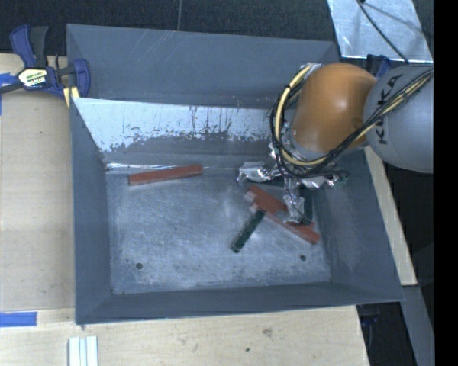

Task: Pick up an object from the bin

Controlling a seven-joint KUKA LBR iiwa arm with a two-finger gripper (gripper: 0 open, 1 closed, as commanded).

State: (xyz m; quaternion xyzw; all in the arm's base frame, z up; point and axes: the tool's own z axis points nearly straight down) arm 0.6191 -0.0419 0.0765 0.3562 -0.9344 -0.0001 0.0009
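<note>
You had the grey metal bin (91,227) under the cam, its floor mostly bare w/ a few small stick-shaped things on it. The arm (401,120) came in from the right side over the rim, and its orange cover (328,105) w/ looped cables sat above the bin's right half, near the back wall.

Below the cover the gripper (295,213) pointed down into the right part of the floor – its tip was right on, or just above, a red-brown flat bar (269,203). That bar lay on a slant, upper end toward the bin's centre, lower end toward the front-right corner. You couldn't tell from this angle whether the gripper was open or closed, nor whether it had the bar in its grasp.

A second red-brown bar (166,175), approx. the same kind, lay nearly level along the back-left of the floor, well apart from the gripper.

The smallest item was a dark stick (247,230) – slanted the other way, upper end just beside the first bar, left of the gripper.
</note>
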